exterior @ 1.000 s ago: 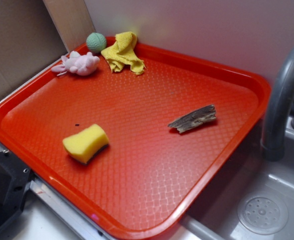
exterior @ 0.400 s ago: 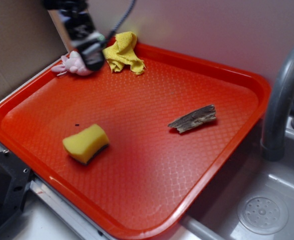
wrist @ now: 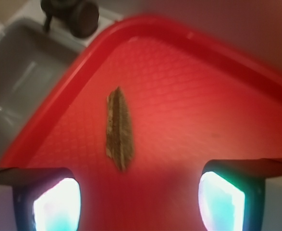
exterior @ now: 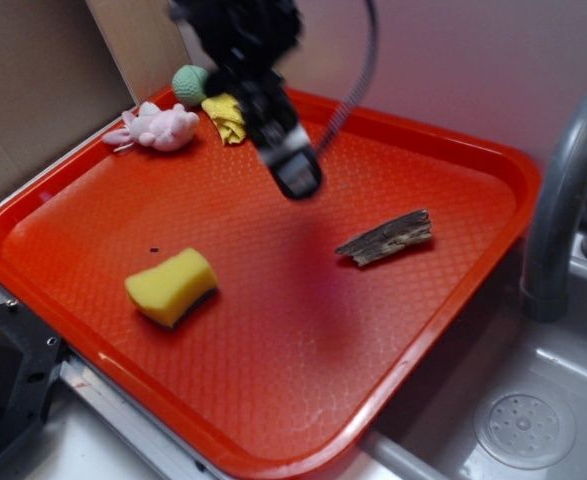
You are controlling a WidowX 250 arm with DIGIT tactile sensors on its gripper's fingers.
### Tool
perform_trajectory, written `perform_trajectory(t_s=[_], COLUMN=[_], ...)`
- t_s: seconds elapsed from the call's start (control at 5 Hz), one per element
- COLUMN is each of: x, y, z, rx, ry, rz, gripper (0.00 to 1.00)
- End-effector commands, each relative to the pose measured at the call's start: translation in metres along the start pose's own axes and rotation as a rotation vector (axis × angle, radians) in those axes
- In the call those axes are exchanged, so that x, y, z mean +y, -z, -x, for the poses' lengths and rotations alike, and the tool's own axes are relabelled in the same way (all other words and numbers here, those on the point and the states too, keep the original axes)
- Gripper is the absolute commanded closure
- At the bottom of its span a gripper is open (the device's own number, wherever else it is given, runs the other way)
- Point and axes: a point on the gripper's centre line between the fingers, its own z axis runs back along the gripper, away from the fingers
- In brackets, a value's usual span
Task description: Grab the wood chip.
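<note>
The wood chip [exterior: 385,238], a jagged grey-brown sliver, lies flat on the right part of the red tray [exterior: 93,190]. In the wrist view the wood chip [wrist: 119,129] runs lengthwise ahead of me, slightly left of centre. My gripper [exterior: 297,175] hangs blurred in the air above the tray's middle, up and to the left of the chip and apart from it. In the wrist view the gripper [wrist: 140,204] is open, its two fingers far apart at the bottom corners with nothing between them.
A yellow sponge [exterior: 171,286] lies at the tray's front left. At the back left corner sit a pink plush toy [exterior: 158,128], a green ball [exterior: 189,84] and a yellow cloth [exterior: 225,117]. A grey faucet [exterior: 563,190] and sink [exterior: 533,400] adjoin the tray's right edge.
The arm entered from the upper left and has swung right and down across the tray toward the wood chip. The objects on the tray have not moved.
</note>
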Motion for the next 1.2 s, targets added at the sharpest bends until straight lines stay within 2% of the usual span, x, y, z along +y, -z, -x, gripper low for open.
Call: perform_trajectory(t_s=[0.0,0.2,0.4,0.8,1.0], x=[-0.02,-0.01,-0.006,-0.025,-0.028], y=[0.044,0.056,0.066,0.063,0.048], z=[-0.02,-0.028,-0.032,-0.024,-0.017], rx=[-0.042,-0.022,0.006,0.016,0.026], ry=[0.031,0.027,0.063,0.07,0.037], rz=[-0.029,-0.06,-0.027,-0.081,-0.082], gripper=[0.0,0.0,1.0,1.0,1.0])
